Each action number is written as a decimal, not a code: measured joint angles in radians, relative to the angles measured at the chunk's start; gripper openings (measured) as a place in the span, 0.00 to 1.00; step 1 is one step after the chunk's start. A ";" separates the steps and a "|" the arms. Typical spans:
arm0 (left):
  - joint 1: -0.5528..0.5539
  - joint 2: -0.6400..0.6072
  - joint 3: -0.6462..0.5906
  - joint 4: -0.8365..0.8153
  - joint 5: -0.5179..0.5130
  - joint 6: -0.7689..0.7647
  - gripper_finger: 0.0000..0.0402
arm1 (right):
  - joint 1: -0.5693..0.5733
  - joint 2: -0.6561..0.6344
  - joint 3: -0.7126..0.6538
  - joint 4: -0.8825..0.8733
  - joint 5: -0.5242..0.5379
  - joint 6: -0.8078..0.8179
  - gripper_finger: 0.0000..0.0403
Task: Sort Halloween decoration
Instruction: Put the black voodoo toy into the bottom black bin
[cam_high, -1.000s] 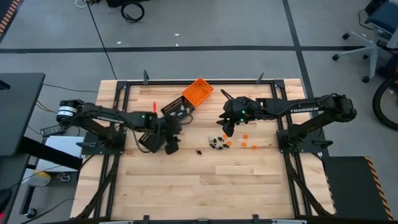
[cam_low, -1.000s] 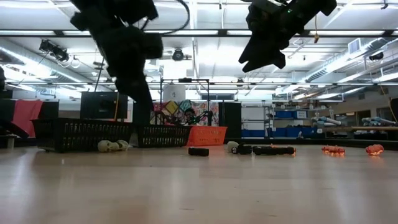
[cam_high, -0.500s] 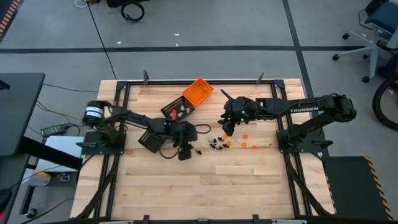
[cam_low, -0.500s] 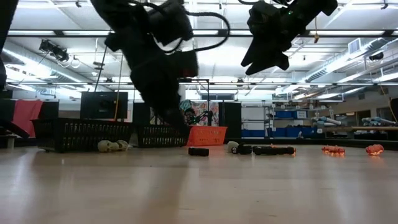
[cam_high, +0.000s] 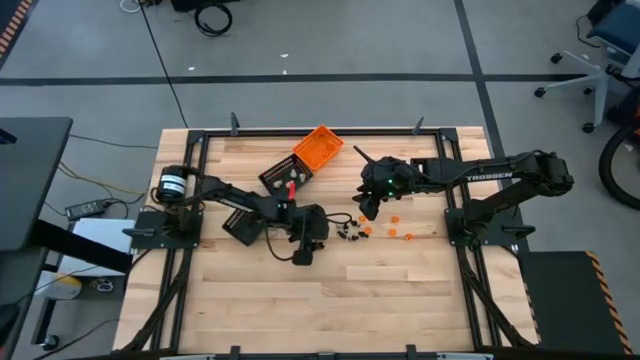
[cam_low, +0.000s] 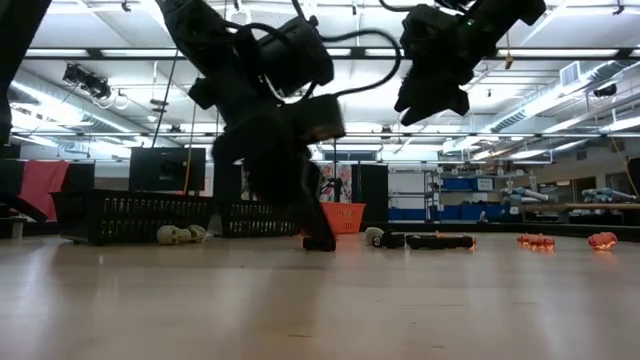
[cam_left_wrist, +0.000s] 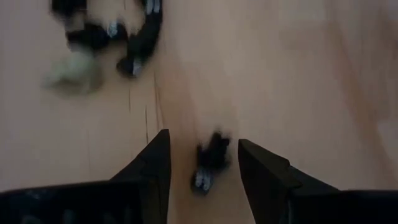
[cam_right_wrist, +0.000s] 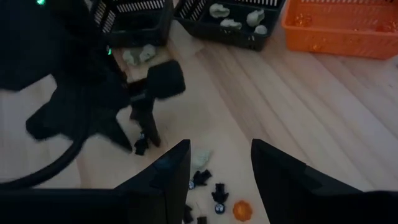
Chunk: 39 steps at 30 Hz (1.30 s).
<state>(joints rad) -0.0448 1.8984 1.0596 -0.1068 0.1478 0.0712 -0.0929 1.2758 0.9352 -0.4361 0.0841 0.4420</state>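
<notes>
The Halloween decoration lies loose on the wooden table: a cluster of black, whitish and orange trinkets (cam_high: 350, 230), a few orange ones (cam_high: 400, 234) to its right, and a lone black trinket (cam_left_wrist: 210, 163) left of the cluster. My left gripper (cam_left_wrist: 203, 138) is down at the table, open, with one finger on either side of that lone black trinket and a gap to it on both sides. My right gripper (cam_high: 366, 213) hangs open above the cluster's far side, with nothing between its fingers (cam_right_wrist: 221, 144).
An orange tray (cam_high: 318, 150) stands at the far middle, with a black tray (cam_high: 285, 178) of whitish trinkets beside it. A second black tray (cam_high: 238, 228) sits under my left arm. Whitish trinkets (cam_right_wrist: 140, 57) lie on the table by the trays. The near half of the table is bare wood.
My left gripper has swung from beside the black tray toward the table's right edge and down to the tabletop, rolling as it went. It now straddles the lone black trinket. Its finger gap looks unchanged.
</notes>
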 joint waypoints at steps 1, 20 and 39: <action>0.000 0.006 -0.001 -0.007 0.000 -0.001 0.35 | 0.000 0.000 0.000 -0.006 0.000 0.000 0.43; -0.002 0.001 -0.001 -0.042 -0.014 -0.073 0.01 | 0.000 0.000 0.000 -0.021 0.000 -0.008 0.43; -0.003 -0.328 -0.005 -0.629 -0.115 -0.051 0.00 | -0.003 0.000 0.000 0.017 0.046 -0.060 0.43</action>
<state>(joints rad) -0.0479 1.5705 1.0542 -0.7356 0.0329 0.0200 -0.0960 1.2757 0.9352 -0.4195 0.1298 0.3823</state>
